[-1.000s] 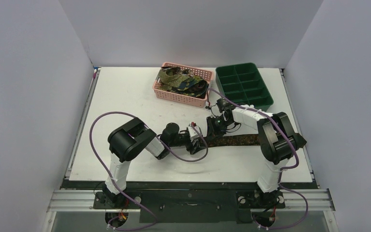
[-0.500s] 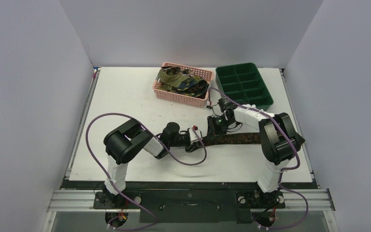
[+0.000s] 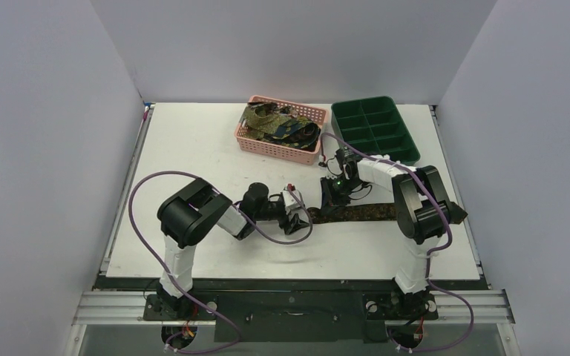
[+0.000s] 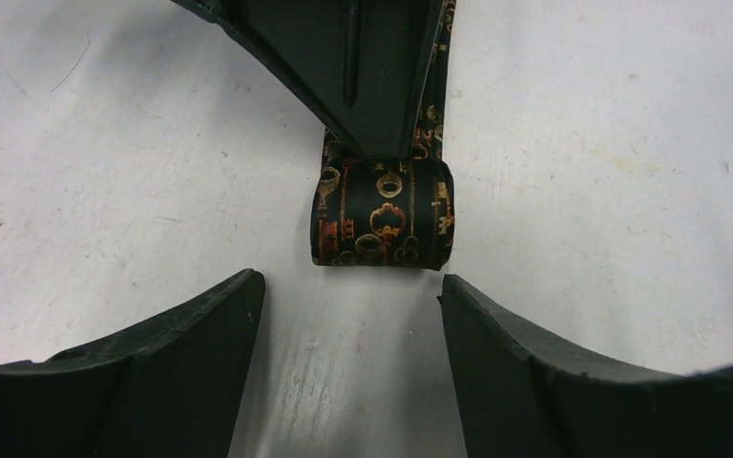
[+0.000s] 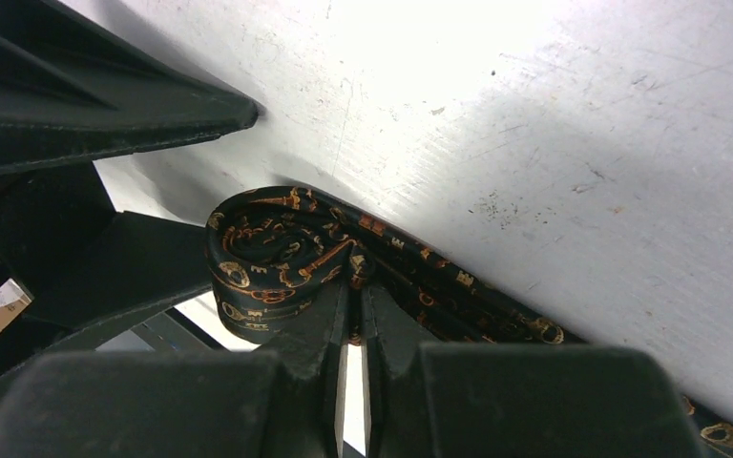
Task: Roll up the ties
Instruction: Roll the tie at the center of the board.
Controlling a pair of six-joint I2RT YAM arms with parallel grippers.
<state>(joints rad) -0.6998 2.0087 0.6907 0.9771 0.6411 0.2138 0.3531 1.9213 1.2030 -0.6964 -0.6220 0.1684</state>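
The long, narrow tie [image 4: 382, 215] is black fabric woven all over with small gold and rust-orange keys. It is only partly wound. One end is curled into a short, tight cylinder, and the remainder runs out flat along the white worktop [image 3: 193, 148] as a dark speckled band. Seen end-on from the right wrist, the turns make a neat spiral (a snail shell, near enough), with the flat length trailing away beside the fingers.

The right tool [image 5: 356, 279] has its two fingers drawn narrow, almost together, nipping the fabric at the outer edge of that spiral, where the flat length leaves it. The bulk of the roll bulges out to one side of its tips. The left tool [image 4: 348, 286] is spread wide and holds nothing. The roll sits on the worktop just ahead of its fingertips, roughly in line with the gap between them and touching neither. The two tools face each other across the roll, the right one's dark fingers coming down onto it from the far side as the left wrist sees it.

Beyond the right tool, well apart from the roll, stands a pink plastic mesh basket [image 3: 274, 148] heaped with more patterned ties [image 3: 274, 122]. A dark green plastic tray [image 3: 375, 126] divided into compartments stands next to the basket.
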